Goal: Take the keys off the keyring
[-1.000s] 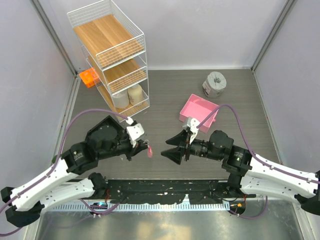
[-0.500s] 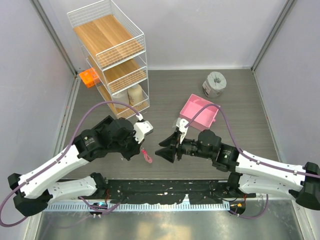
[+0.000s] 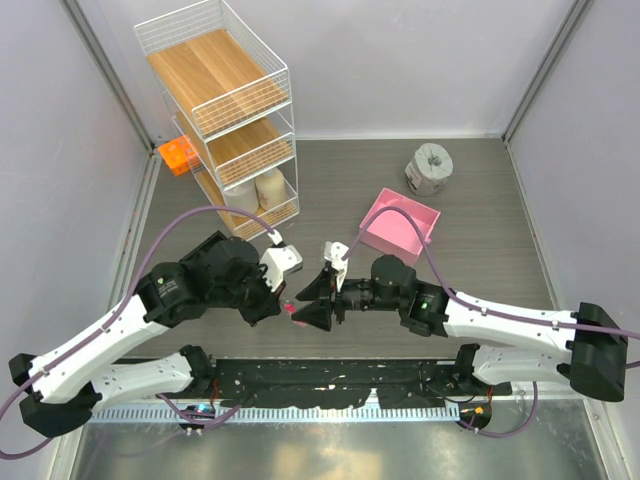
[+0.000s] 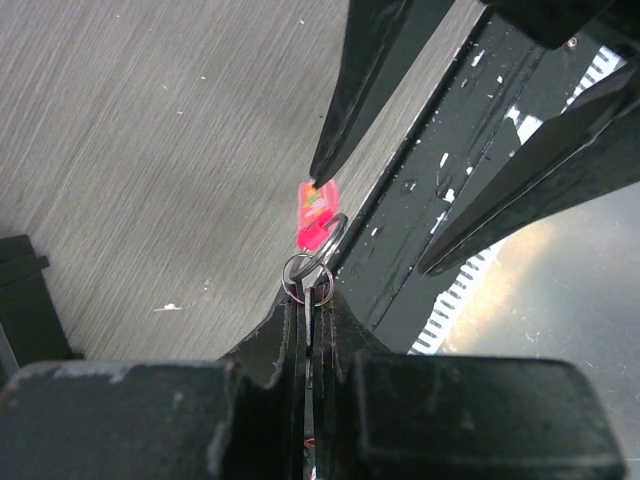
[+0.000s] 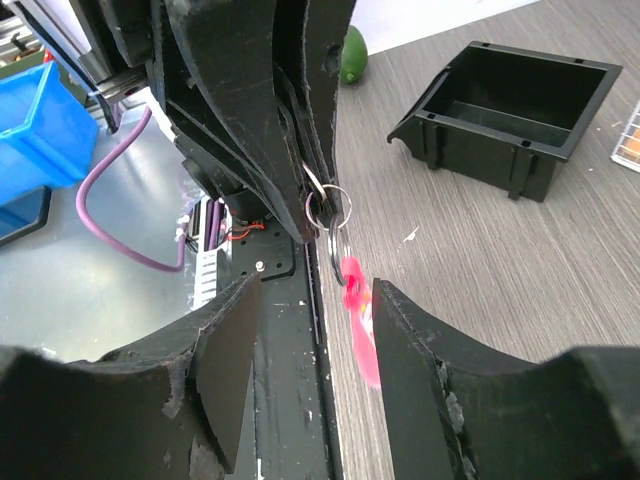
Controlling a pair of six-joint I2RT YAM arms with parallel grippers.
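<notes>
The left pincer (image 4: 308,300) is pressing its fingers together on the wire rings (image 4: 308,268). This is anchoring the assembly so the other arm can pull against it. The keyring (image 4: 317,214), a pink-red tag, is hanging free from those rings above the worktop's (image 4: 150,150) near edge. The right pincer (image 5: 315,310) is half open and closing, with its fingers flanking the tag. Whether a finger is touching the tag cannot be told. The keys are not showing and are probably hidden inside the left grip.
</notes>
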